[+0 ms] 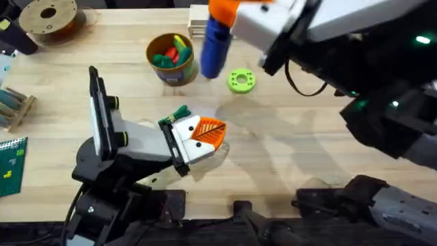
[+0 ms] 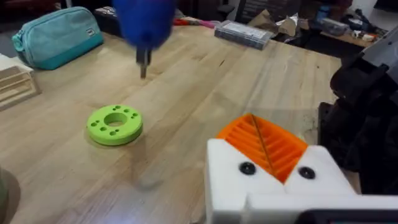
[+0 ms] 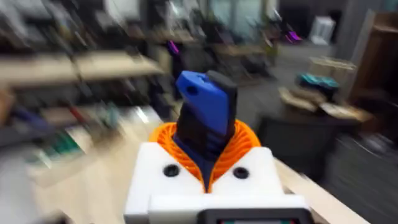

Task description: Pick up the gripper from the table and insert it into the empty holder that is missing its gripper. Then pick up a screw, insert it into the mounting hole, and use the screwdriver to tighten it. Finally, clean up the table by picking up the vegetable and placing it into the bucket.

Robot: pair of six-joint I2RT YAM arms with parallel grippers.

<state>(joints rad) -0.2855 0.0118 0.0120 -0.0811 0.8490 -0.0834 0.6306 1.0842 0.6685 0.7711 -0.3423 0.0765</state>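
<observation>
My right gripper (image 1: 222,11) hangs above the table's far side, shut on the blue screwdriver (image 1: 214,45), which points down. The right wrist view has the screwdriver (image 3: 207,111) clamped between the orange pads (image 3: 245,138) of that gripper (image 3: 208,158). Its bit (image 2: 143,63) hovers beyond the green disc (image 2: 115,124). My left gripper (image 1: 214,135) lies low at mid-table, pads pressed together (image 2: 261,142) and shut. The green leafy vegetable (image 1: 179,113) rests against its far side. The yellow-orange bucket (image 1: 171,60) stands behind, holding toy pieces. The loose gripper, holder and screw are out of view.
A green ring disc (image 1: 240,80) lies right of the bucket. A filament spool (image 1: 48,17) sits at the far left, a wooden rack (image 1: 13,106) and a green board (image 1: 10,160) at the left edge. A teal pouch (image 2: 59,37) lies farther back.
</observation>
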